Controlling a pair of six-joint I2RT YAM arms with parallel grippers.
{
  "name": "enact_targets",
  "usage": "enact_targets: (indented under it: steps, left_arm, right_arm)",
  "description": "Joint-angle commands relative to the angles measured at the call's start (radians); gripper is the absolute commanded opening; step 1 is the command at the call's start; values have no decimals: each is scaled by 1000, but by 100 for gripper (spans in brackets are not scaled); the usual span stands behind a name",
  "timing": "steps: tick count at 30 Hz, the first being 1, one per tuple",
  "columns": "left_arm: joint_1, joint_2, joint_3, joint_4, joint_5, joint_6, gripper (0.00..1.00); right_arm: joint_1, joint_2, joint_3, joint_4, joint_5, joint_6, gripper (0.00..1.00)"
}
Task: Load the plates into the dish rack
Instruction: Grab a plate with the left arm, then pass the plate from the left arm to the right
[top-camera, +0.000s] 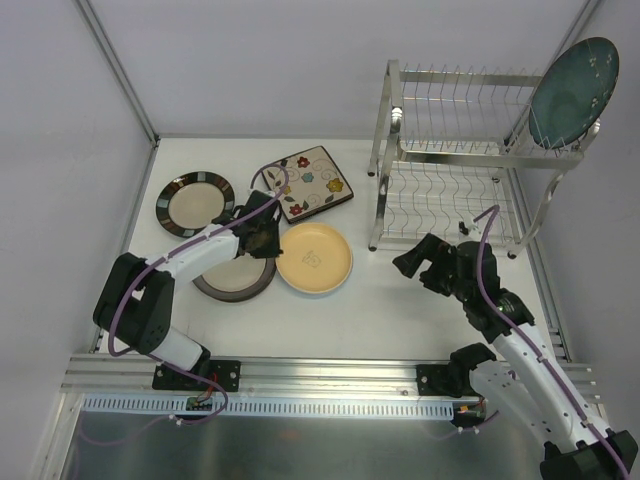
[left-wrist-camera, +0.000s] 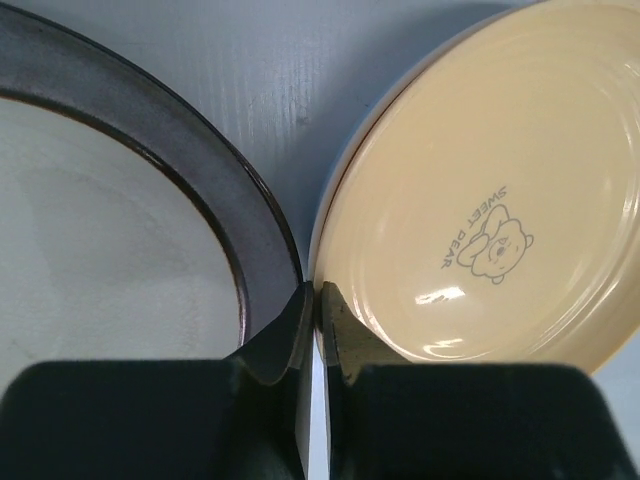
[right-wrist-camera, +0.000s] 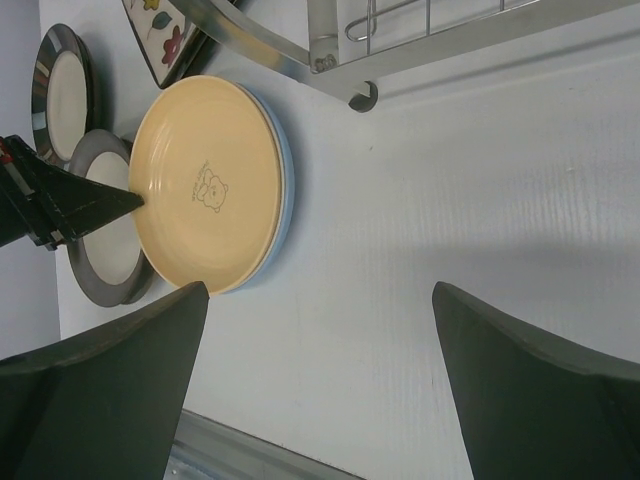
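Observation:
A teal plate (top-camera: 573, 92) stands on edge at the right end of the dish rack's (top-camera: 450, 160) upper shelf. On the table lie a tan plate (top-camera: 314, 258) with a bear print (left-wrist-camera: 500, 200), stacked on a blue plate (right-wrist-camera: 287, 180), a brown-rimmed plate (top-camera: 232, 278), a striped-rim plate (top-camera: 195, 202) and a square floral plate (top-camera: 312, 182). My left gripper (top-camera: 268, 238) is shut, its tips (left-wrist-camera: 318, 290) pinching the tan plate's left rim, next to the brown-rimmed plate (left-wrist-camera: 200, 170). My right gripper (top-camera: 425, 262) hangs open (right-wrist-camera: 320, 290) over bare table in front of the rack.
The rack's lower wire shelf (top-camera: 445, 200) holds nothing. Its front left foot (right-wrist-camera: 360, 98) stands just beyond the tan plate. A metal rail (top-camera: 320, 375) runs along the table's near edge, and walls close in the left, back and right.

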Motion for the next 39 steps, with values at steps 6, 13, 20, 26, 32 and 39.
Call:
enact_targets:
  steps: [6, 13, 20, 26, 32, 39]
  left_arm:
    - [-17, -75, 2, -4, 20, -20, 0]
    - [-17, -163, -6, -3, 40, -66, 0]
    - [-17, -263, -26, -3, 60, -107, 0]
    - [-17, -361, -75, -1, 147, -130, 0]
    - [-17, -486, -135, 0, 193, -155, 0]
    - [-15, -572, -176, 5, 219, -173, 0]
  right_arm:
    - [31, 23, -3, 59, 13, 2, 100]
    - [76, 58, 1, 107, 10, 20, 99]
    - [123, 103, -5, 174, 4, 59, 100]
    - [172, 161, 7, 242, -7, 82, 100]
    - [232, 248, 38, 323, -33, 89, 99]
    - [298, 331, 87, 409, -60, 66, 97]
